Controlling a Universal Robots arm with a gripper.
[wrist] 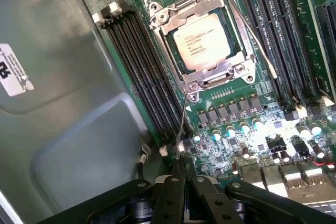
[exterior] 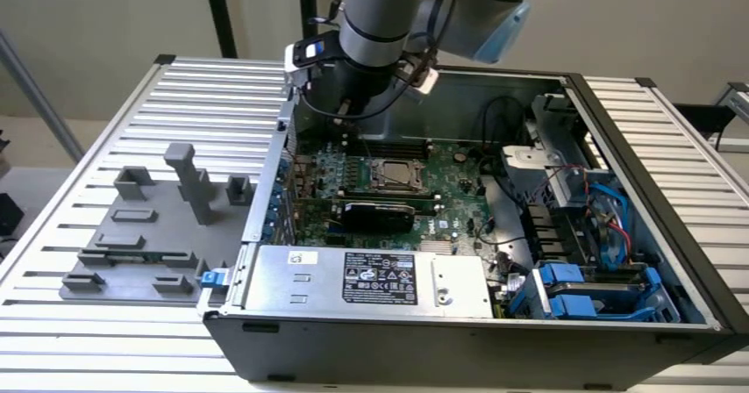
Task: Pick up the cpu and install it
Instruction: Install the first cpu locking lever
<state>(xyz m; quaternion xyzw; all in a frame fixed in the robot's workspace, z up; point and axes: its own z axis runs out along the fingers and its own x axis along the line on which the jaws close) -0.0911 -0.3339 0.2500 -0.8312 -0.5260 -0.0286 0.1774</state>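
Note:
The cpu (wrist: 199, 43), a silvery square chip with printed text, lies seated in the motherboard socket with the metal frame (wrist: 202, 74) closed around it. In the exterior view the same cpu (exterior: 392, 175) sits mid-board inside the open computer case. My gripper (wrist: 181, 174) is shut, its black fingertips pressed together just off the socket's near corner. A thin wire lever (wrist: 184, 121) runs from that corner to my fingertips; whether they pinch its end cannot be told. My arm (exterior: 374, 25) reaches down over the case's back corner on the exterior view's left.
Black memory slots (wrist: 139, 72) run beside the socket, next to the grey case wall (wrist: 52, 108). A second latch lever (wrist: 252, 38) lies along the socket's other side. Grey fixture blocks (exterior: 153, 226) stand outside the case; a power supply (exterior: 363, 275) and blue drive bays (exterior: 585, 292) line the front.

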